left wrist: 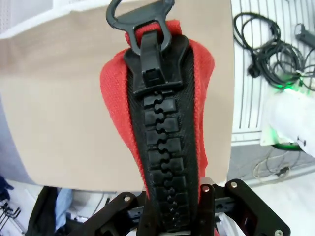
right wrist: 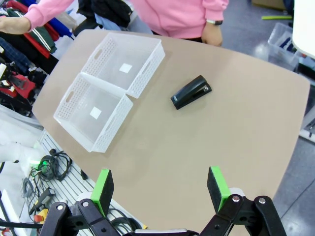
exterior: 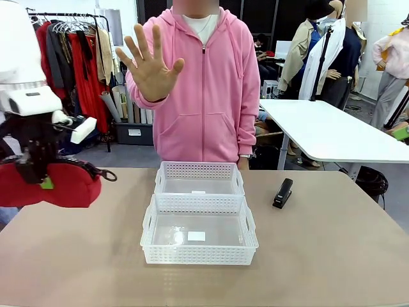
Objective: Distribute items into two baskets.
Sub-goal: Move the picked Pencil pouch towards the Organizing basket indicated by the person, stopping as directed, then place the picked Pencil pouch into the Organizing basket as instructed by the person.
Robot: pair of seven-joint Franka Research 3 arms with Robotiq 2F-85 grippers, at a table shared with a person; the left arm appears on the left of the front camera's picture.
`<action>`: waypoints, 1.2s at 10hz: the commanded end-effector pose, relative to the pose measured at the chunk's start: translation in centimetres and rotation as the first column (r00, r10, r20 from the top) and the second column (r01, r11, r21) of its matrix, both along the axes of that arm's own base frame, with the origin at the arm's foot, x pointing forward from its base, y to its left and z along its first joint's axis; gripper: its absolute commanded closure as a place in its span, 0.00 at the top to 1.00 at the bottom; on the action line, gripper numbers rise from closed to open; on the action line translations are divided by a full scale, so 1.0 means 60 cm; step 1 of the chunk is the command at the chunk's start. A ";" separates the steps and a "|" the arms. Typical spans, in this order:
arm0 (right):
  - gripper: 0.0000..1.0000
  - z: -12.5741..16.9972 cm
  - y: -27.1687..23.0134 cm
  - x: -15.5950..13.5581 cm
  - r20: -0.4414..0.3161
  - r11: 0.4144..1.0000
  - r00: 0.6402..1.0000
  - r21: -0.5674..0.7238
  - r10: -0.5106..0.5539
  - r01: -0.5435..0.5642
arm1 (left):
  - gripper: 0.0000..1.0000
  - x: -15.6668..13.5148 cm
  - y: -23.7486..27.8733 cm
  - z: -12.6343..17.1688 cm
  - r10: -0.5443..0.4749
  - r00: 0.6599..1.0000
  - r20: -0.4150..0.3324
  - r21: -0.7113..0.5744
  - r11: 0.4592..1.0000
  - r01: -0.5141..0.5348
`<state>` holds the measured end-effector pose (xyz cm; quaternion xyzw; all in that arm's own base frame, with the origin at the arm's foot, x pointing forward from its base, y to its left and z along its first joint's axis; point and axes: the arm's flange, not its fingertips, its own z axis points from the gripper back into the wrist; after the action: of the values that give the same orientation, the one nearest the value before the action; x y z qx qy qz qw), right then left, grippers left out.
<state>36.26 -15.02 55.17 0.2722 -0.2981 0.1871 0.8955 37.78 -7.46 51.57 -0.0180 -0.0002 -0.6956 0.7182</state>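
the left gripper [exterior: 37,178] is shut tight on the red pouch [exterior: 67,185], which is held in the air at the left edge of the frame. the right gripper [right wrist: 160,184] is spread wide with nothing in it, high over the table [right wrist: 236,137]. the black stapler [exterior: 282,192] is lying right of the middle, near the far basket [exterior: 199,170]. the near basket [exterior: 199,254] is set against the far one, and no item is in either. an open hand [exterior: 150,64] is held up by the person at upper left. the pouch should be carried over one basket and lowered inside before it is let go, so the rim is not hit.
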 end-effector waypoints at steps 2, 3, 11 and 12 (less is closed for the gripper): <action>1.00 0.002 0.002 0.002 0.013 1.000 1.000 0.004 0.001 -0.001 | 0.00 0.012 -0.002 0.002 0.014 1.000 -0.001 -0.051 0.999 -0.014; 1.00 0.002 0.002 0.002 0.013 1.000 1.000 0.004 0.001 -0.001 | 0.00 0.010 -0.001 0.003 0.011 1.000 -0.011 -0.049 0.999 -0.011; 1.00 0.002 0.002 0.002 0.013 1.000 1.000 0.004 0.001 -0.001 | 0.00 0.013 -0.011 -0.011 0.007 1.000 -0.007 -0.029 1.000 -0.007; 1.00 0.002 0.002 0.002 0.013 1.000 1.000 0.004 0.001 -0.001 | 0.00 0.013 -0.011 -0.011 0.007 1.000 -0.007 -0.029 1.000 -0.007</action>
<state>36.26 -15.02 55.17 0.2722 -0.2982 0.1872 0.8955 38.51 -8.28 50.86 -0.0318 -0.0069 -0.6923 0.7209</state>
